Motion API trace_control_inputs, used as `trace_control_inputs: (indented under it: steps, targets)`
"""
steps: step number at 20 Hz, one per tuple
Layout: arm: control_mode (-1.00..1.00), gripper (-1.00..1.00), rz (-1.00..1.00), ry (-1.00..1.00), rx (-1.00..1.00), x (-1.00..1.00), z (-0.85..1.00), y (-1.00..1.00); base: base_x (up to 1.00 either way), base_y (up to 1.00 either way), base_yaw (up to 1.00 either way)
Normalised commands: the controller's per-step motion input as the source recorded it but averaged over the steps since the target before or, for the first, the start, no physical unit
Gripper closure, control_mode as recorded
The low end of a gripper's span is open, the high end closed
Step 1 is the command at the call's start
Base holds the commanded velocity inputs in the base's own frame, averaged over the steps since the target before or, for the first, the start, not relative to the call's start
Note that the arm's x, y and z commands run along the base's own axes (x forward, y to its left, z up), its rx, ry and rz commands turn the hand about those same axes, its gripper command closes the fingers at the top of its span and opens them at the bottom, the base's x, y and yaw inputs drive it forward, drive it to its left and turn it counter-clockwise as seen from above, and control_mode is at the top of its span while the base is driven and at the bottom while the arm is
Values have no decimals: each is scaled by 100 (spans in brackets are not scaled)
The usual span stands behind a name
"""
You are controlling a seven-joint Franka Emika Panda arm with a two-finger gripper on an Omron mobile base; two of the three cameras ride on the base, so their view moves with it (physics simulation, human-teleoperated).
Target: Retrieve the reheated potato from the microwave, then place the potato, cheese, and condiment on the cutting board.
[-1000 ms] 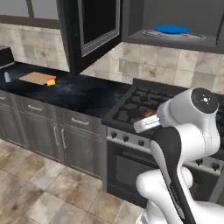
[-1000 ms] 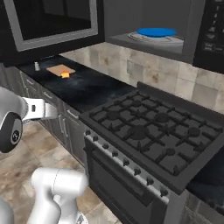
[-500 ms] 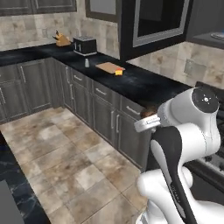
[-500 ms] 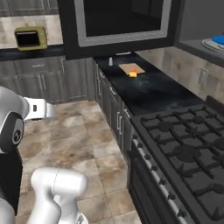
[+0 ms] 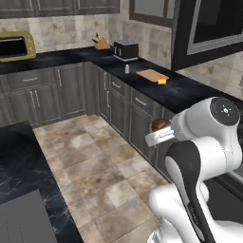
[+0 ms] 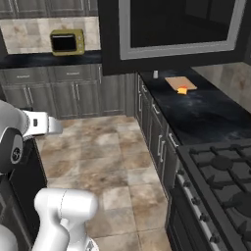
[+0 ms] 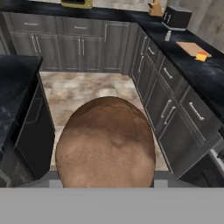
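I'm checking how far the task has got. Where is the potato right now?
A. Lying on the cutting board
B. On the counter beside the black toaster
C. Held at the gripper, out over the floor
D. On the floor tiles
C: the potato sits right at the gripper in the hand view, and shows at the hand's end, apart from the cutting board, which has the cheese beside it.

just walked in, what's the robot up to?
The hand holds the rough brown potato, clear of the counter. Ahead on the black counter lies the light-brown wooden cutting board, with the orange cheese wedge at its near edge and the small grey condiment shaker beside the black toaster. Nothing placed on the board yet.
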Motion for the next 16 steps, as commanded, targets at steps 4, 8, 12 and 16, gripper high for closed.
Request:
trace_control_inputs:
  steps: [4, 8, 12, 16]
  targets:
    - [100, 100, 0, 0, 0, 0, 0, 0, 86, 17, 0]
    - [100, 100, 0, 0, 0, 0, 0, 0, 80, 19, 0]
    - [100, 100, 0, 0, 0, 0, 0, 0, 79, 37, 0]
    - [100, 100, 0, 0, 0, 0, 0, 0, 85, 32, -4]
